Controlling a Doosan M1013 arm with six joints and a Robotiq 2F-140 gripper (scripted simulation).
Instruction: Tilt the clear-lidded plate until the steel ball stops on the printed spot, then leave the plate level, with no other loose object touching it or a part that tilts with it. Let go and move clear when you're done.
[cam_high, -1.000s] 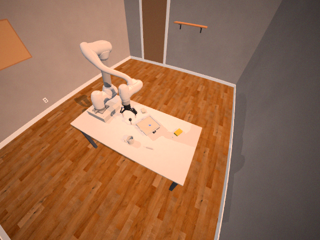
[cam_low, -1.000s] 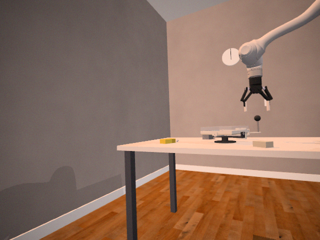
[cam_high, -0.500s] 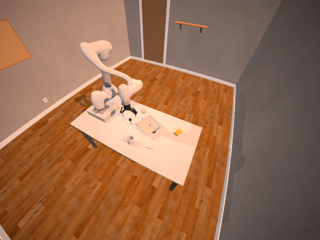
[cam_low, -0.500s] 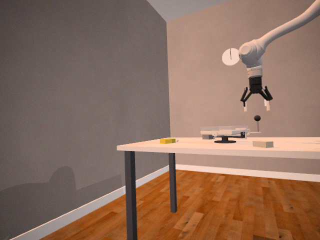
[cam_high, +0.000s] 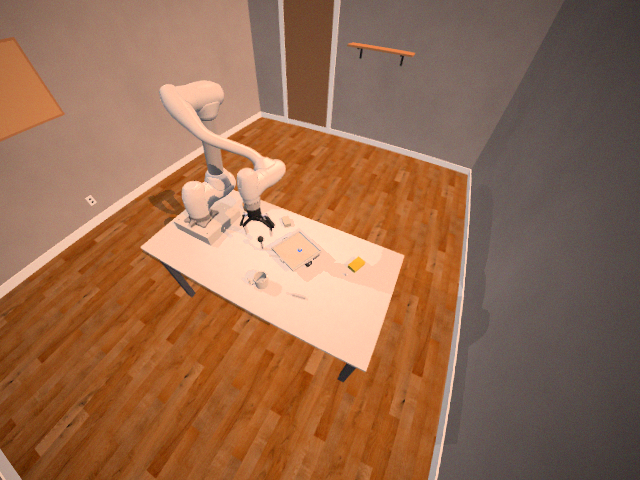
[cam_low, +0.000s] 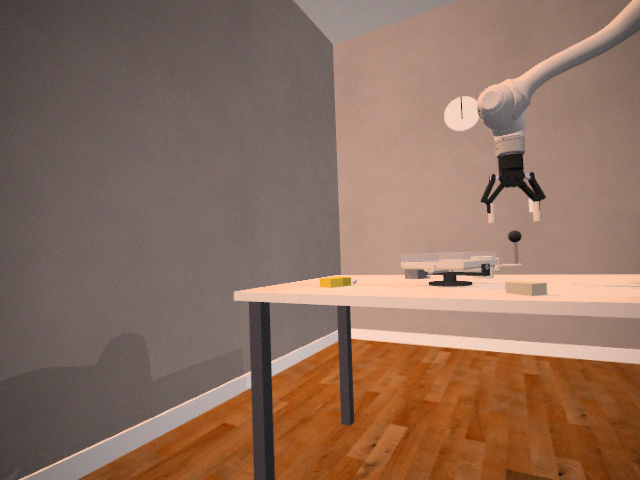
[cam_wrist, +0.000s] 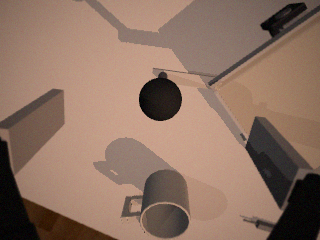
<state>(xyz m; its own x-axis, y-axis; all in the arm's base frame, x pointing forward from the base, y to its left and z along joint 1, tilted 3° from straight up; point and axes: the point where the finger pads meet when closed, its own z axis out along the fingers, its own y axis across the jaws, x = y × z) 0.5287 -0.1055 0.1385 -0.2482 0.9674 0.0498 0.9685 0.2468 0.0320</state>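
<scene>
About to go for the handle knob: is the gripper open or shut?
Open. The gripper hangs above the black knob, fingers spread wide with nothing between them.

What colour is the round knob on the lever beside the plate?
Black. The knob shows best in the wrist view, directly below the open gripper.

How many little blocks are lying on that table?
2 that I can see: a yellow block near the table's far edge, and a beige block beside the open tool. Others may be hidden.
</scene>
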